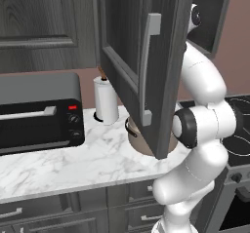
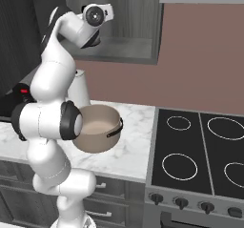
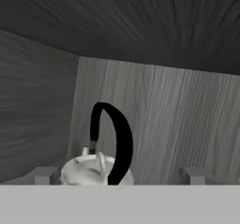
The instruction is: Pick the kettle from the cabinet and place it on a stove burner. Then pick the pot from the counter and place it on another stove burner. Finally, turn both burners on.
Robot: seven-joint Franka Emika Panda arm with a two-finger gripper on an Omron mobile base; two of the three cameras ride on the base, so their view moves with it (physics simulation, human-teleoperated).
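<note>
claw (image 3: pixel 117 178) spread wide inside the cabinet (image 3: pixel 164 124), straddling the kettle (image 3: pixel 96 170), gripping nothing.

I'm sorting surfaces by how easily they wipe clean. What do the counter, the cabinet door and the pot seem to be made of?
Counter: looks like polished white marble, going by its grey veining.
Cabinet door: dark grey wood or wood-look panel, matte, with visible grain; its bar handle looks like brushed metal.
Pot: smooth tan body, perhaps enamelled metal or ceramic; the look leaves it open.
</note>
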